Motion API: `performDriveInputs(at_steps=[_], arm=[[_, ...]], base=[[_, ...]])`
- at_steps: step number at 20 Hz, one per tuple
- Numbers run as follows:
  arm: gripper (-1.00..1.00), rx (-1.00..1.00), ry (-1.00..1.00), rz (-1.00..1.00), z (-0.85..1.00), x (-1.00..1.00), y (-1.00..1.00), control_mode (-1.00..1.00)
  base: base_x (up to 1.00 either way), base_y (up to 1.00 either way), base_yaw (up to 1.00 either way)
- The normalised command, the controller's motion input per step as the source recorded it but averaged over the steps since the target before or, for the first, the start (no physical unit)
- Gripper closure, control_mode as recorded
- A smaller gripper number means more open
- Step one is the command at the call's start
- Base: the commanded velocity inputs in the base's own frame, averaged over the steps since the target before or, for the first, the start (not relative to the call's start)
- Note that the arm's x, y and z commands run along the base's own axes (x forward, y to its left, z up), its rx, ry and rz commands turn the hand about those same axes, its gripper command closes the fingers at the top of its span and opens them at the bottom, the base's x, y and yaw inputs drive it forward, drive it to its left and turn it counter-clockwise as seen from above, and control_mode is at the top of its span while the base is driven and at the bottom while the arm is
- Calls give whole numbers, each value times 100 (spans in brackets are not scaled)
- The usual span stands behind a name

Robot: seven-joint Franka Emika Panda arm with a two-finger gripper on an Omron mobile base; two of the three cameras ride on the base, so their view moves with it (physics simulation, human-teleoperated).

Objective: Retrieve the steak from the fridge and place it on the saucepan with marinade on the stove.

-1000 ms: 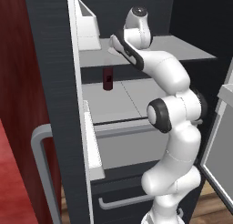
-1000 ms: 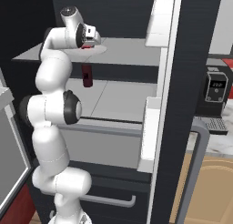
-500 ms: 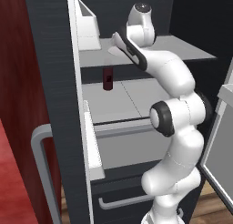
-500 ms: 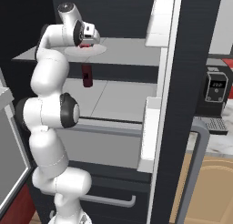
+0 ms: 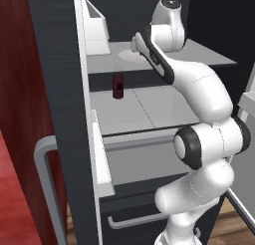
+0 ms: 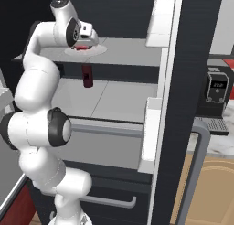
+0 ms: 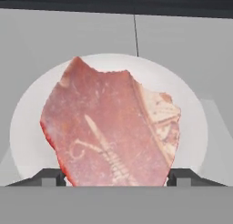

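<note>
Open fridge (image 5: 55,89), charcoal-black, door swung wide; light grey shelves inside, two drawers below.

Item 1. Upper shelf (image 6: 128,52): bears a round white plate (image 7: 27,141), set near the front edge where an arm can reach it.

Item 2. Steak (image 7: 109,127): flat, pink-red, pale fat marbling along one side. Held between the fingertips, above the plate. From the right base view it shows as a small red patch (image 6: 82,48) just under the hand. Lifted off the plate; it moves with the hand.

Item 3. Gripper (image 7: 113,178): holding the steak, jaws spread wide, one dark fingertip (image 7: 50,176) showing at each side of the meat's near edge. Closed, grasping the steak. The spread appears set by the steak's width between the jaws. From the right base view the hand (image 6: 87,34) hangs close above the plate.

Item 4. Dark red can (image 5: 118,85): upright on the shelf below the gripper, well apart from it; no part in the task.

Item 5. White door bin (image 5: 96,27): on the open door, beside the gripper's level, clear of the arm.

Stage, as judged: steak grasped, arm drawing back out of the fridge; the carry to the saucepan on the stove remains.
</note>
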Motion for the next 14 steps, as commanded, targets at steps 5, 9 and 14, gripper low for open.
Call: performDriveInputs(at_steps=[5, 9, 14], arm=[[100, 0, 0, 0, 0, -81, -3, -100], [100, 0, 0, 0, 0, -82, 0, -100], [100, 0, 0, 0, 2, -98, 0, -100]], base=[[0, 0, 0], [0, 0, 0], [0, 0, 0]])
